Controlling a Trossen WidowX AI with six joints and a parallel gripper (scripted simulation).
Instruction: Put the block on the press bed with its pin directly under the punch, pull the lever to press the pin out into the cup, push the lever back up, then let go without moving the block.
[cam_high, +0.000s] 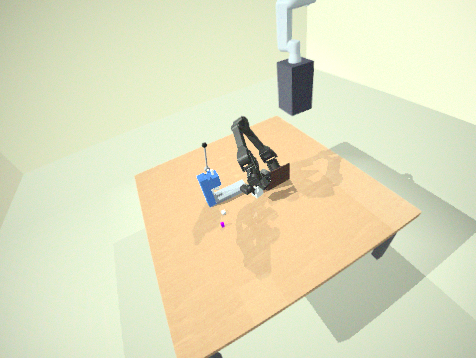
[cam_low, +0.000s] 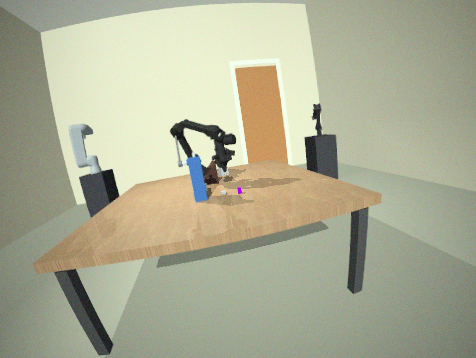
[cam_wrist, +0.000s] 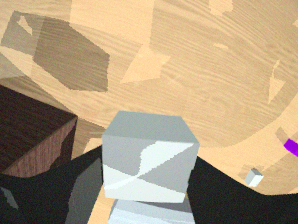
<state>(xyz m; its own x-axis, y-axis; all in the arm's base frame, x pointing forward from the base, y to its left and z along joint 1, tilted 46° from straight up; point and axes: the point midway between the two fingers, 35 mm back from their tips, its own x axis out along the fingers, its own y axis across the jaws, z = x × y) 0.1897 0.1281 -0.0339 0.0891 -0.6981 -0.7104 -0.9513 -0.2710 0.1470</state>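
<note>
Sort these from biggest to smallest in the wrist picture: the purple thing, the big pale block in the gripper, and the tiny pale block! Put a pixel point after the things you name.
1. Big pale block (cam_high: 257, 192) (cam_low: 224, 172) (cam_wrist: 145, 167)
2. Tiny pale block (cam_high: 223, 212) (cam_low: 223, 192) (cam_wrist: 254, 177) and purple thing (cam_high: 222, 224) (cam_low: 239, 190) (cam_wrist: 292, 147): unsure, the picture's edge cuts off the purple one.

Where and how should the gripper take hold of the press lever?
Probably at the black knob, coming from above with the fingers either side. The lever stands nearly upright over the blue press, and its round knob tops a thin rod, with open space around it. The gripper would need to release the block first.
</note>
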